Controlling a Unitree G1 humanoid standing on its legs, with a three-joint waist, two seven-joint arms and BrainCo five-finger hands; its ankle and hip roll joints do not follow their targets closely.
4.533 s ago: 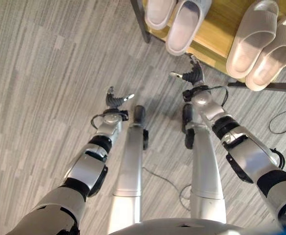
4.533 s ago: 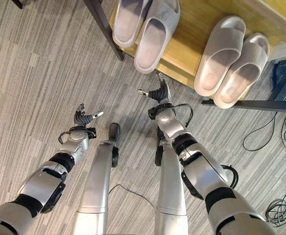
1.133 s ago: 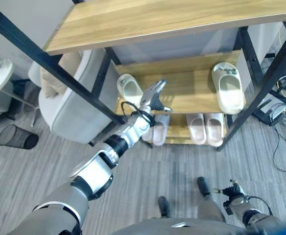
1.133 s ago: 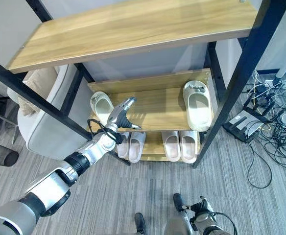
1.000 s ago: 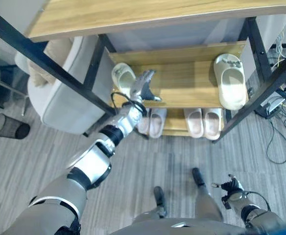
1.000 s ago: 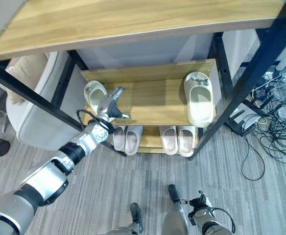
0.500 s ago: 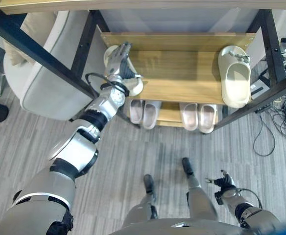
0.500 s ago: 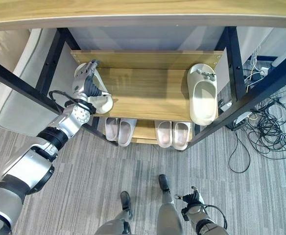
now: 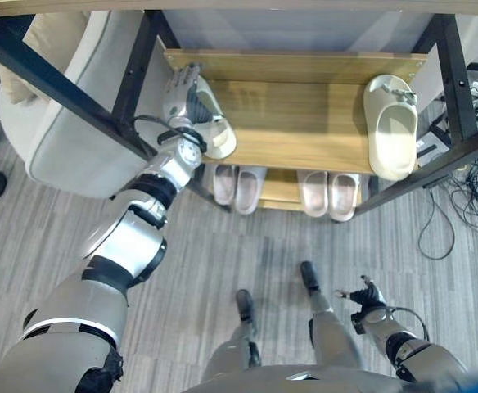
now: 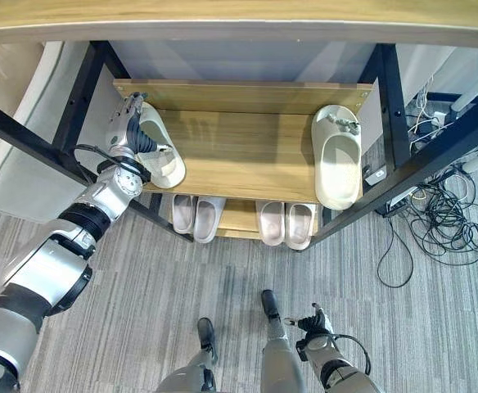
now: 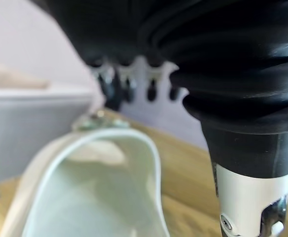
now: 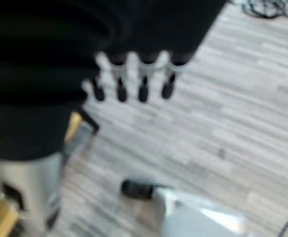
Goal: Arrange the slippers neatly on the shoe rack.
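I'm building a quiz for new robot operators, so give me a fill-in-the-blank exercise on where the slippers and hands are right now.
1. The two cream slippers lie on the ______ shelf of the rack.
2. The robot's ______ hand is at the cream slipper on the left.
3. The other cream slipper lies at the shelf's ______ end.
4. The two pale pink pairs stand on the ______ shelf.

Missing words: middle; left; right; bottom
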